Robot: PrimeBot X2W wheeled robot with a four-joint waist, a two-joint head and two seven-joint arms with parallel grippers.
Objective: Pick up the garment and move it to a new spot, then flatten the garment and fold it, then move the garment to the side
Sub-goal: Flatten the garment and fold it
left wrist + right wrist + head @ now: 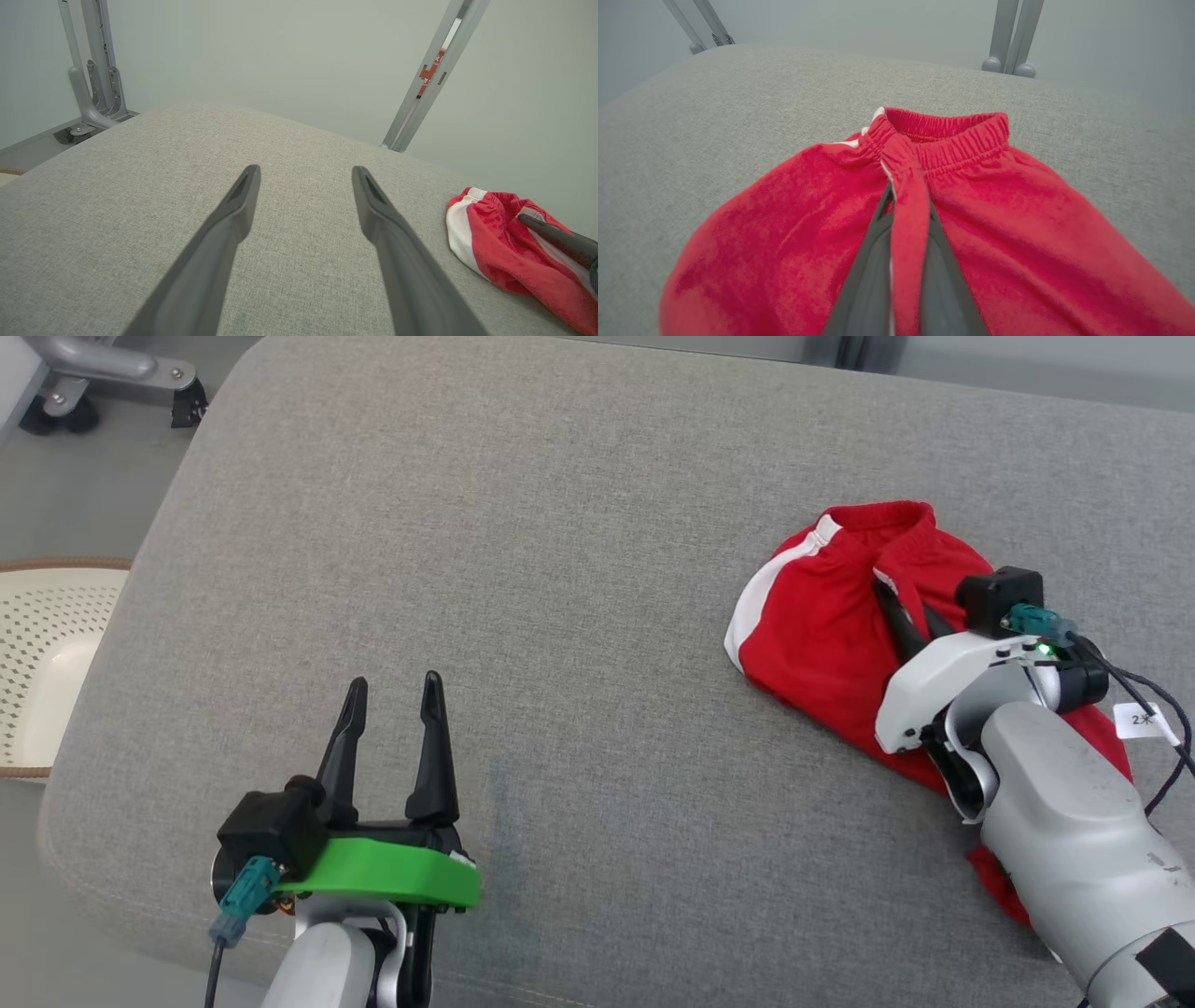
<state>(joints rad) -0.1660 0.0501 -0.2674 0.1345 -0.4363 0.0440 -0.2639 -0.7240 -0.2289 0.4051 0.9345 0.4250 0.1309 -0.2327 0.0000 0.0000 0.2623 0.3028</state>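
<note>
A: We're pinching a fold of the red garment (812, 635) with our right gripper (908, 198), jaws closed. Our forearm (1074, 840) is hiding its near edge, at the right of the grey cushion (560, 523).
B: Our left gripper (393, 695) is gaping, empty. We're reading "2米" on a cable tag (1141, 720).

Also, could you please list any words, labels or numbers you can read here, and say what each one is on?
"2米": on the white tag hanging from the black cable beside the red garment.
Orange strip on the grey post: any marks are too small to read.
Nothing else is legible.
</note>
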